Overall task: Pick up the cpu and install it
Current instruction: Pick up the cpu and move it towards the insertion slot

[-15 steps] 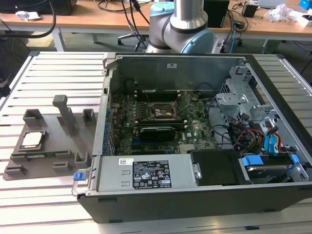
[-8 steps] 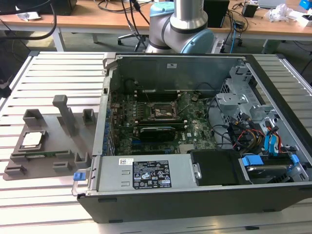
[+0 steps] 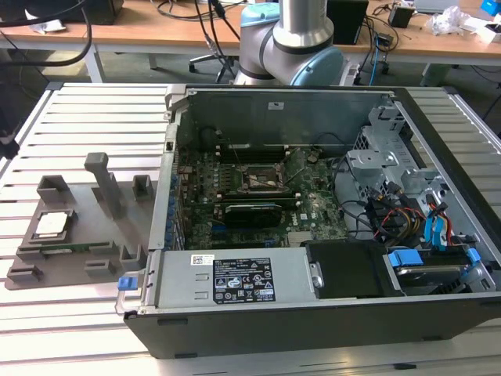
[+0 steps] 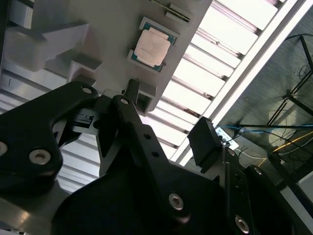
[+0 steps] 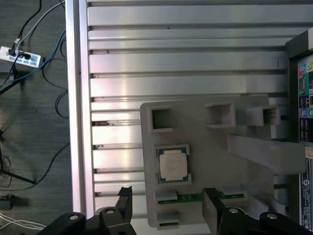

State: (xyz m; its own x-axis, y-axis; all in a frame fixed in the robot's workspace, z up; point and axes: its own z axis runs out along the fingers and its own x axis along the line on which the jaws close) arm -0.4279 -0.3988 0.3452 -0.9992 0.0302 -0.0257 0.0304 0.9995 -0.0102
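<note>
The cpu (image 3: pixel 51 224) is a small silver square lying flat in a recess of a grey holder tray (image 3: pixel 94 235) at the exterior view's left, outside the computer case. Both wrist views look down on the cpu (image 5: pixel 173 164) (image 4: pixel 152 45) from well above. My gripper (image 5: pixel 168 208) (image 4: pixel 168 117) is open, its two black fingers (image 5: pixel 124 205) spread wide with nothing between them and not touching the chip. The black metal-framed socket (image 3: pixel 262 178) sits on the green motherboard (image 3: pixel 313 205) inside the case.
A long green memory stick (image 3: pixel 74 248) (image 5: pixel 188 198) lies in the tray beside the cpu. Grey posts (image 3: pixel 102 182) rise from the tray. The open case (image 3: pixel 438 313) holds a power supply, drive cage and blue cables. Slatted aluminium table (image 5: pixel 186 63); power strip (image 5: pixel 19 56) on the floor.
</note>
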